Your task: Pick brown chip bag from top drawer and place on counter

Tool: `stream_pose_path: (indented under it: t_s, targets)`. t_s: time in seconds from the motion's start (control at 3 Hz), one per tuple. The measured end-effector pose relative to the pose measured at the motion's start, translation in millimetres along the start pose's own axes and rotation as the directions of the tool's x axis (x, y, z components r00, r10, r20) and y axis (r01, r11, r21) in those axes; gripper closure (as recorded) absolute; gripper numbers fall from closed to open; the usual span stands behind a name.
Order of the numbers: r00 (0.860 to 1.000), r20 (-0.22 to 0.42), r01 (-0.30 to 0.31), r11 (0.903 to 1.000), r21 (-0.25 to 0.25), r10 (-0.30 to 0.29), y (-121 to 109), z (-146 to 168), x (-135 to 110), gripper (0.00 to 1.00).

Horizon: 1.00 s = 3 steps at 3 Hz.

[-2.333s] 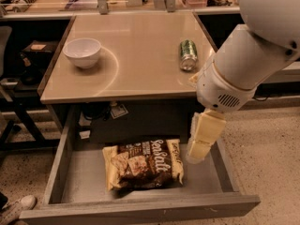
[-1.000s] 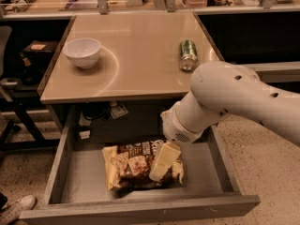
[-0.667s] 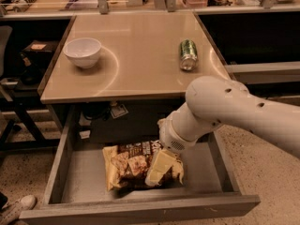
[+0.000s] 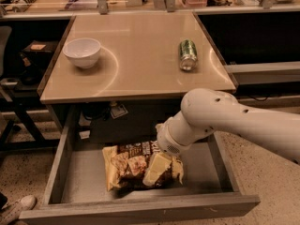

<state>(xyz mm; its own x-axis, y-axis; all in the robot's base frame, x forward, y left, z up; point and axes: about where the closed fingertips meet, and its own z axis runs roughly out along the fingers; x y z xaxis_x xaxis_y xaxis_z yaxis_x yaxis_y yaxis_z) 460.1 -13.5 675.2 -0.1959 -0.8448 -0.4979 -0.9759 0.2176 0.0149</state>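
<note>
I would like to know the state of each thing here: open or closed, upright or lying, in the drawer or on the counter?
top drawer: pulled open, bag inside.
brown chip bag: lying flat on the drawer bottom, not yet on the counter.
counter: bears the bowl and the can.
white bowl: upright, looks empty.
green can: lying on its side.
gripper: down in the drawer, at the bag.
</note>
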Motion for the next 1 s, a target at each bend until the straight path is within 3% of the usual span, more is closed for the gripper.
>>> stream_pose_path:
  t_s: [1.0]
  targets:
    - [0.997, 0.000, -0.071, 0.9960, -0.054, 0.072, -5.9, 64.6, 47.4, 0.00]
